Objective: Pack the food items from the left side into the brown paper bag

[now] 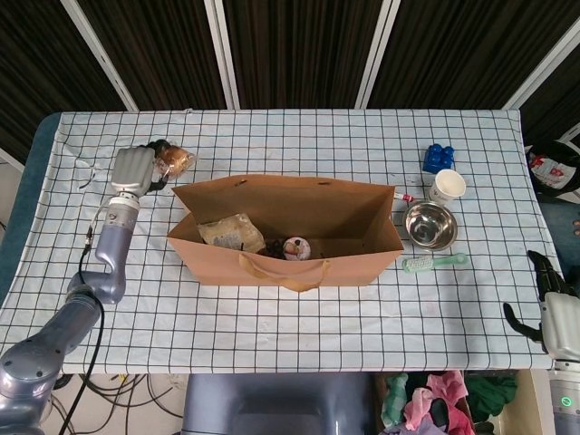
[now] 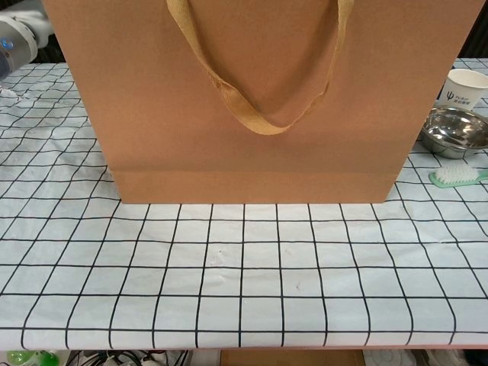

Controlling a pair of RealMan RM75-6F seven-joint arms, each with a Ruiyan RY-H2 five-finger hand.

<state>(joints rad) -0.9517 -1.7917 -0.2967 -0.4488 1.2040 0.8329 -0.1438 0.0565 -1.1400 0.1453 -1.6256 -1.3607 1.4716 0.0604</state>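
The left hand (image 1: pixel 133 169) has its fingers curled around a small, round, golden-brown food item (image 1: pixel 174 161) in clear wrapping, probably a bun or pastry; it shows just past the fingertips on the side toward the bag. It is lifted clear of the checked tablecloth (image 1: pixel 272 136). It looks light and soft, with a slippery, crinkly wrapper, so a gentle hold across its middle, not a squeeze, seems best. Being nearly round, it has no clear long axis, and no pointing direction can be made out.

Near those fingers, on their right and closer to the robot, stands the brown paper bag (image 1: pixel 290 263), upright, mouth open to the ceiling, its long axis running left to right. Inside lie a crumpled packet (image 1: pixel 231 232) and a small round wrapped item (image 1: pixel 296 247). In the chest view the bag fills the upper middle of the frame and hides part of the left hand.

The right hand (image 1: pixel 560 313) hangs far off at the table's near right corner, fingers apart, holding nothing.
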